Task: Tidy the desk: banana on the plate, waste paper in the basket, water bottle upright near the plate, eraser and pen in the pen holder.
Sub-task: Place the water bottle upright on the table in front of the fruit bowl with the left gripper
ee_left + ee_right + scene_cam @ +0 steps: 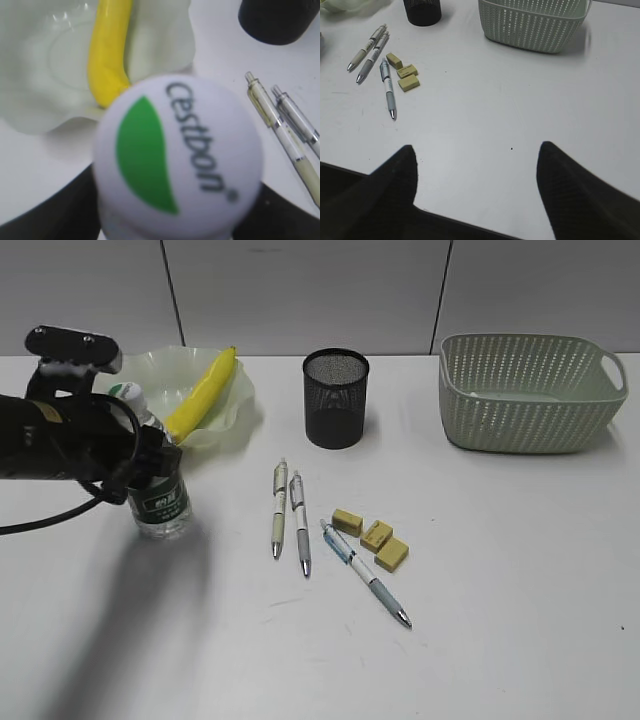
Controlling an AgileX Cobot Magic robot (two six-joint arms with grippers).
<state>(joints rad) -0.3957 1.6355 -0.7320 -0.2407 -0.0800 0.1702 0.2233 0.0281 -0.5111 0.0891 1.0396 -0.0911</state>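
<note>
The water bottle [160, 502] stands upright on the desk [500, 590], just in front of the plate [165, 370]. My left gripper [150, 462] is shut on it; in the left wrist view its white-green cap [177, 155] fills the frame between my dark fingers [170, 222]. The banana [203, 395] lies on the plate [45, 60]. Three pens [299, 523] and three tan erasers [376, 536] lie mid-desk, in front of the pen holder [336, 400]. The basket [530, 400] stands back right. My right gripper [477, 148] is open over bare desk. No waste paper shows.
In the right wrist view the pens [375, 50], erasers [405, 72], pen holder [422, 11] and basket [532, 25] lie well ahead of the jaws. The right arm is outside the exterior view. A grey panelled wall runs behind the desk.
</note>
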